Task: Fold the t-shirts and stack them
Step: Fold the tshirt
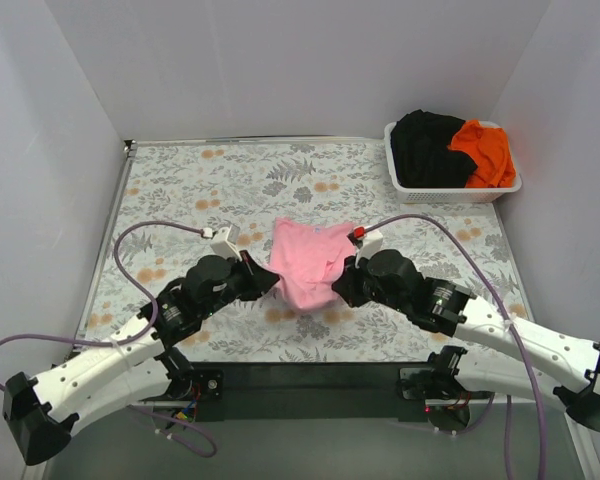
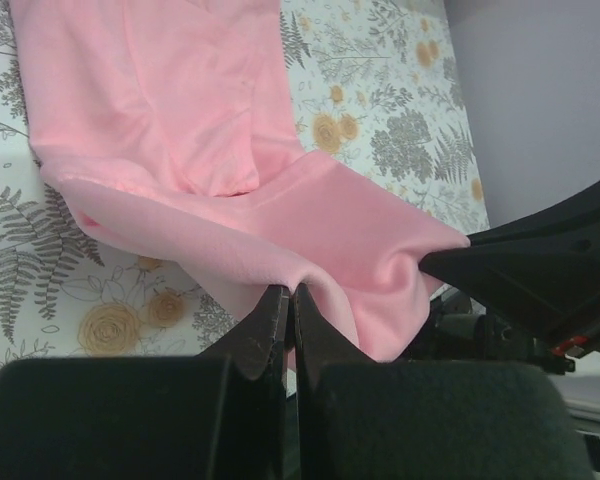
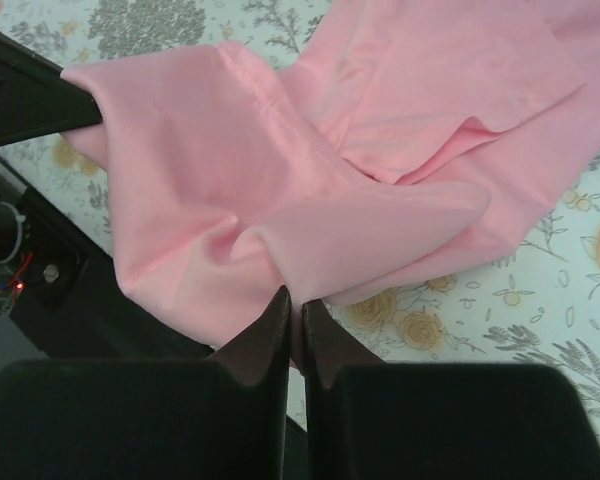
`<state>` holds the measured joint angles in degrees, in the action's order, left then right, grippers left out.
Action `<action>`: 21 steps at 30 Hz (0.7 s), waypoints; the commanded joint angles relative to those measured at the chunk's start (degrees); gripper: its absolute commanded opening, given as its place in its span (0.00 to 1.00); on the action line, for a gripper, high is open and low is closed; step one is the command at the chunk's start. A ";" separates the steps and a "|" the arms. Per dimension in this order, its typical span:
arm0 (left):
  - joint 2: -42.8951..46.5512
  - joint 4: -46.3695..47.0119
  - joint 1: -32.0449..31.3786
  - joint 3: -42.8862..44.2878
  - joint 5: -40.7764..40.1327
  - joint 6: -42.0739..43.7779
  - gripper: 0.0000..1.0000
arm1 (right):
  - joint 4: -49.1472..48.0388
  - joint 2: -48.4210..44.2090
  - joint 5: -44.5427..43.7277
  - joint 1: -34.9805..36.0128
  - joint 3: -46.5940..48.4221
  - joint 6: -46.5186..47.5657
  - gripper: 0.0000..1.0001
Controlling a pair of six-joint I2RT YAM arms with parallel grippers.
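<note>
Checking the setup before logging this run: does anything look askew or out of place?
Nothing damaged. The pink t-shirt is bunched, pinched at each side by the left end effector and right end effector. The black t-shirt and orange t-shirt lie heaped unfolded in the basket.

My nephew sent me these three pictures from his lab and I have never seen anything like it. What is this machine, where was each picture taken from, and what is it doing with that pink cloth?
The machine is two robot arms bolted side by side at the near edge of a table with a flowered cover. Each arm ends in a two-finger pincer.

The wide picture comes from a fixed camera above and behind the arms. The other two come from small cameras on each wrist, looking along that arm's own fingers.

In the middle lies a light pink t-shirt. The left gripper and the right gripper are each pinched shut on an edge of it, one on either side, so the cloth bunches between them.

At the far right corner a white basket holds a black t-shirt and an orange t-shirt, apparently waiting their turn.
</note>
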<state>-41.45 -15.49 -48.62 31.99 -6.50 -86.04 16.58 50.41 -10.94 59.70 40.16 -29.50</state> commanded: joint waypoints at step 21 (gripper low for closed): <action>-29.56 17.15 10.56 14.42 -1.41 10.98 0.00 | -10.42 21.65 10.40 -24.71 15.20 11.30 0.01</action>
<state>-70.39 -2.15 -39.22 43.35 -10.11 -77.01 11.09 70.78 -5.06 37.23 51.44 -20.10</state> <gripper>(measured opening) 0.021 0.021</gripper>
